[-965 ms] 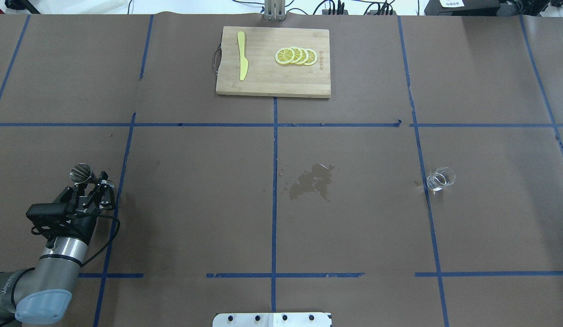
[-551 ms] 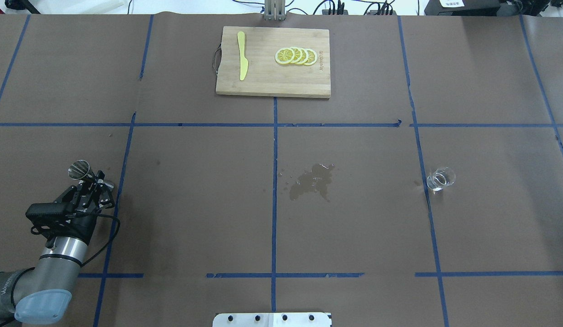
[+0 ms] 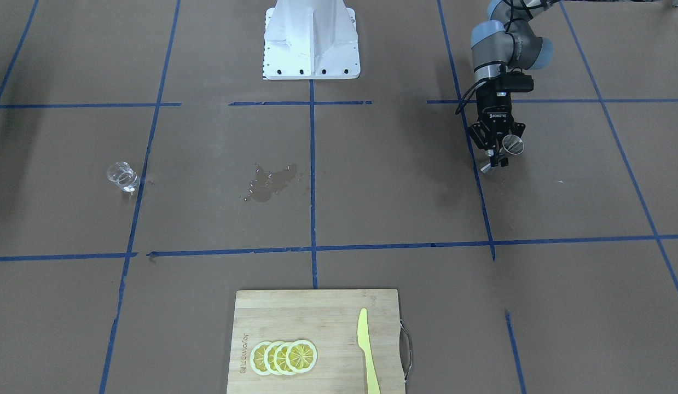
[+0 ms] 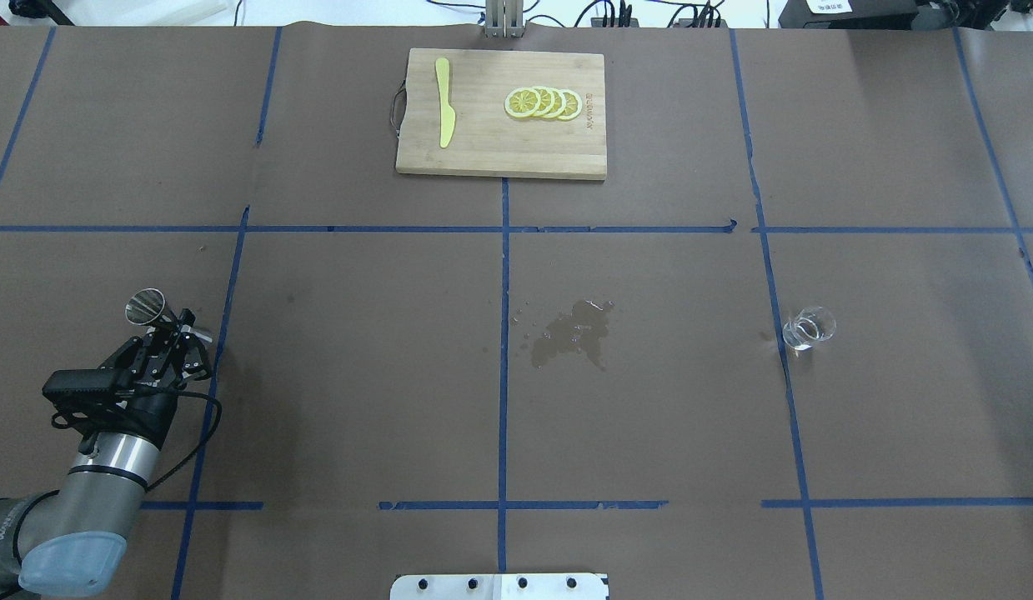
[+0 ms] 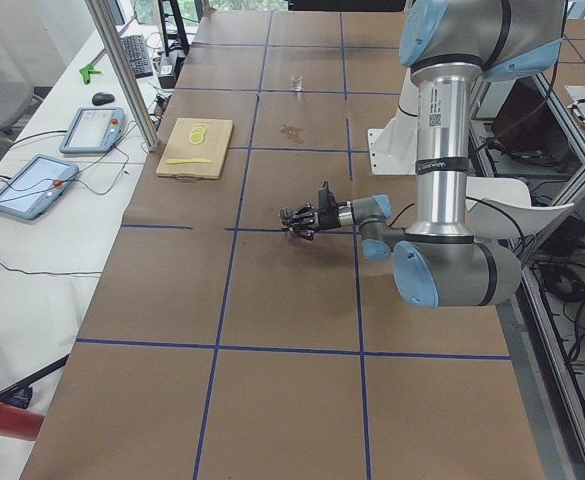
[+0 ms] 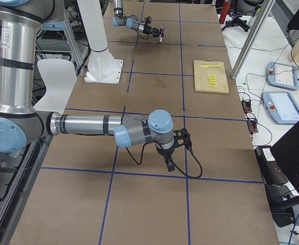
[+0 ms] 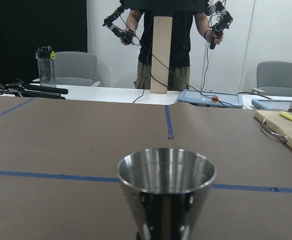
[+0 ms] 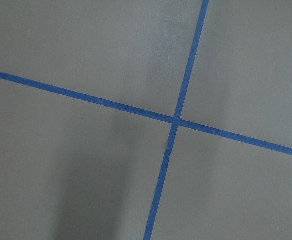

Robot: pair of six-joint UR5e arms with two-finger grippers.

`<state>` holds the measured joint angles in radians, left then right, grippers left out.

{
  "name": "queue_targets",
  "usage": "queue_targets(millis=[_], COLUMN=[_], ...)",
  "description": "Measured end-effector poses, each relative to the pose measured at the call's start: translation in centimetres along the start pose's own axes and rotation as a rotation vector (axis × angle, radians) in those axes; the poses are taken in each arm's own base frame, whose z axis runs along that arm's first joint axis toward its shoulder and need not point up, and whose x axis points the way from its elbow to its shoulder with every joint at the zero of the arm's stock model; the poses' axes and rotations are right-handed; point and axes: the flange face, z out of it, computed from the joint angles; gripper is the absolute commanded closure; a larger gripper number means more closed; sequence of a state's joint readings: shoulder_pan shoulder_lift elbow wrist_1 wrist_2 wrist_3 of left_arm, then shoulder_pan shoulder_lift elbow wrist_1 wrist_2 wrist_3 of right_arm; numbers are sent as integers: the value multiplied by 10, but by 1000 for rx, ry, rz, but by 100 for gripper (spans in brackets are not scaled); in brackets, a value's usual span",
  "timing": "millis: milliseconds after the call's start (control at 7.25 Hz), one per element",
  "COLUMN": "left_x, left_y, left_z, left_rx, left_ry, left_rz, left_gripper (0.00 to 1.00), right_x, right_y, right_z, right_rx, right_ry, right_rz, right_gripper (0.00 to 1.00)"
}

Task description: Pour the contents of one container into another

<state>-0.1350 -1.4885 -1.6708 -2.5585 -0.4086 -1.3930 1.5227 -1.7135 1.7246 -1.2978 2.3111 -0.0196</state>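
The steel hourglass jigger (image 4: 147,307) is at the table's left side, and my left gripper (image 4: 176,325) is shut on its narrow waist. It stands upright in the left wrist view, its open steel jigger (image 7: 165,182) mouth facing up. The front view shows the same jigger (image 3: 513,144) in the left gripper (image 3: 499,154) just above the paper. The small clear glass cup (image 4: 808,327) stands alone far to the right, also seen as the glass cup (image 3: 122,176). My right gripper (image 6: 169,162) shows only in the exterior right view, pointing down at the table; I cannot tell its state.
A wet spill (image 4: 574,333) darkens the brown paper near the table's middle. At the far edge lies a wooden cutting board (image 4: 483,146) with lemon slices (image 4: 543,102) and a yellow knife (image 4: 443,102). Blue tape lines cross the table. The robot base plate (image 4: 499,587) is at the near edge.
The left gripper with the jigger has stayed nearly in place. The glass cup has not moved.
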Motion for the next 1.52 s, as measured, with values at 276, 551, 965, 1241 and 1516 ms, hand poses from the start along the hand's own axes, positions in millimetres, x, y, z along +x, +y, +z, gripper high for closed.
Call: queue_targets(millis=[276,551,965,1241,1516], left_x=[11,31,124,174,250], left_y=[-33,-63,-87,-136,-194], left_z=[-13,-29,-36,6,40], left_rx=[28,70,8,-64,-148], left_ry=[95,256,640,888,1030], left_rz=[50,136,203,359,492], left_gripper=[100,100,100,100,100], right_x=[0,0,1,1,-1], right_y=[0,0,-1,-1,-5], right_z=[0,-1,-3,-5,-8], right_rx=[1,3,6,11,18], right_ry=[-1,-1,0,1,0], right_rz=[2,18,30,32,26], right_gripper=[0,0,0,0,0])
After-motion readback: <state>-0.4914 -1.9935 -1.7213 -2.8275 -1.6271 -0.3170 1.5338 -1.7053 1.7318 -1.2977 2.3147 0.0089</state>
